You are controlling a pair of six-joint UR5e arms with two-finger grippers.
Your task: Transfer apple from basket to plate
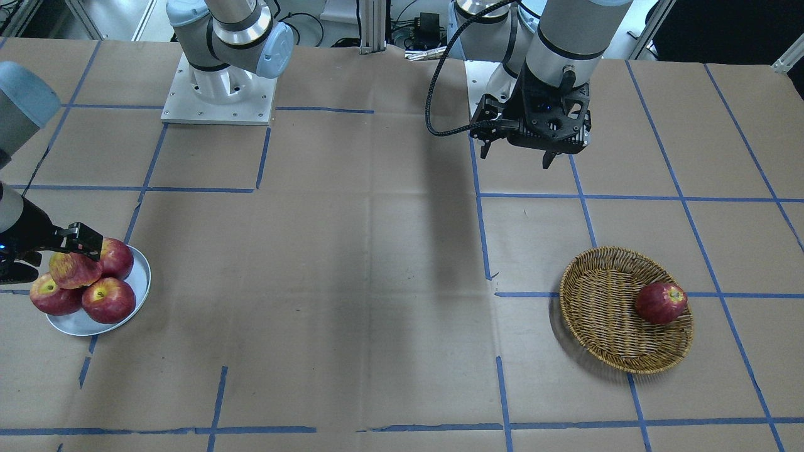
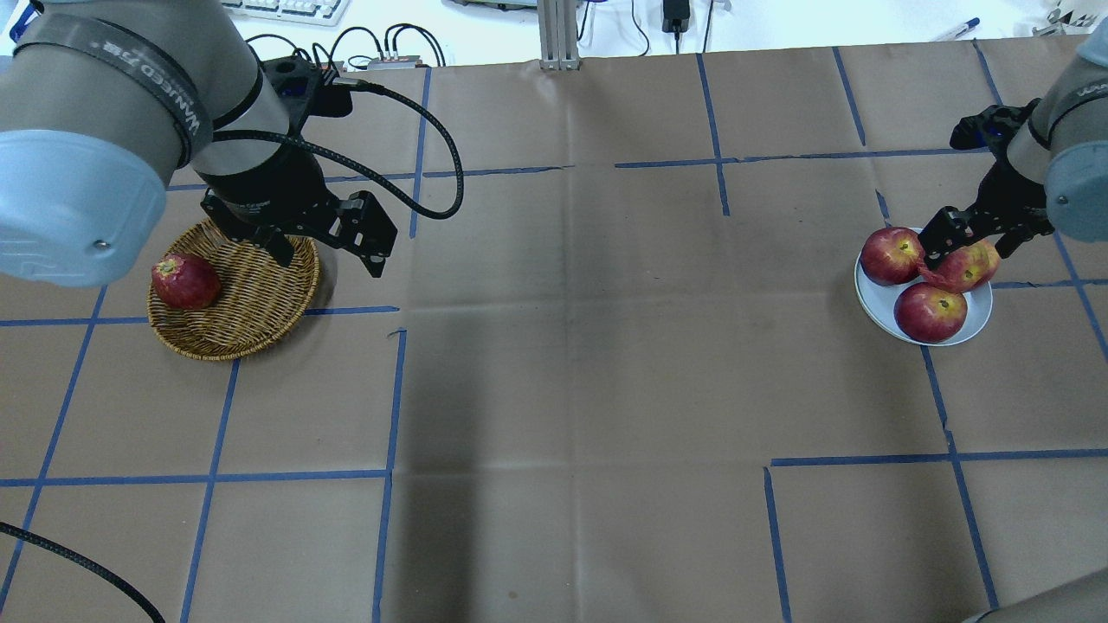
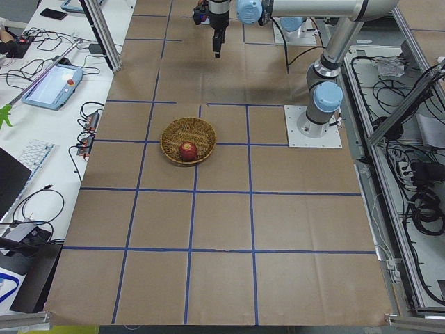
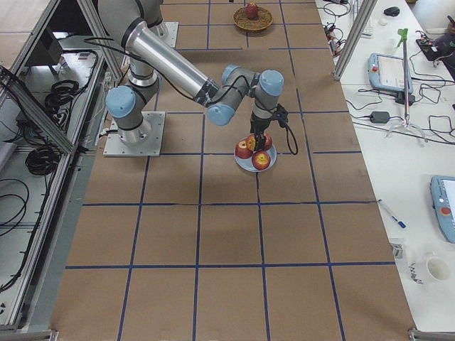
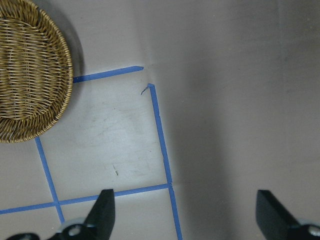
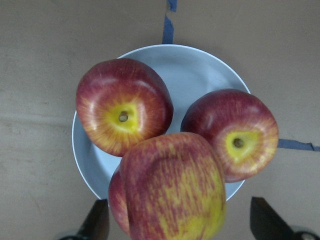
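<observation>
Worktop (image 2: pixel 563 346): flat, covered in creased matte brown paper and marked into squares with blue tape (image 2: pixel 389 389). Plate (image 6: pixel 195 65): small, round, smooth pale grey-white with a thin raised rim, on the robot's right side of the worktop. It carries glossy apples. Two dark red apples sit stem-up with yellow flares around the stem pits, one (image 6: pixel 124 107) and the other (image 6: pixel 235 132), with a narrow gap between them. A third dark red apple (image 1: pixel 55 295) sits at the plate's edge, mostly hidden in the wrist view. The apple (image 6: pixel 172 175), paler with fine red streaks over broad yellowish patches, lies on its side, resting against and partly on top of the red ones. Right claw (image 6: pixel 177 210): directly above the apple, jaws spread wide. The dark fingers (image 6: pixel 97 222) flank the apple, with a visible gap on each side in the wrist view. Basket (image 2: pixel 251 294): round, shallow, tightly woven brown wicker with a braided rim, on the robot's left side, well apart from the plate. One dark red apple (image 2: pixel 185 281) lies near its rim. Left claw (image 5: pixel 185 192): raised over bare paper just beside the basket, jaws wide, nothing between them.
</observation>
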